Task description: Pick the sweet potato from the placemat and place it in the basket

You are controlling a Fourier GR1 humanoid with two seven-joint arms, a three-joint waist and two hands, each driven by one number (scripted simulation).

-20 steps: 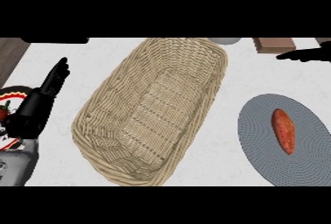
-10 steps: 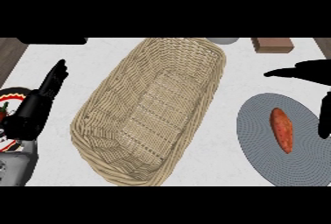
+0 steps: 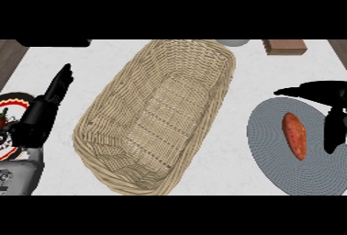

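An orange sweet potato (image 3: 295,136) lies lengthwise on a round grey placemat (image 3: 278,156) at the right of the counter. A long wicker basket (image 3: 156,114) with nothing in it fills the middle. My right hand (image 3: 324,103) hangs open at the right edge above the placemat, its fingers pointing left past the potato's far end and its thumb reaching down along the potato's right side, not closed on it. My left hand (image 3: 46,108) rests open at the left, fingers straight and pointing up, apart from the basket.
A brown block (image 3: 283,46) and part of a grey round object (image 3: 233,42) sit at the counter's far edge. A plate with red and dark markings (image 3: 12,117) shows at the left edge behind my left forearm.
My right hand has come down and toward me from the far right corner until it sits over the placemat around the sweet potato. The left hand, basket and potato have not moved.
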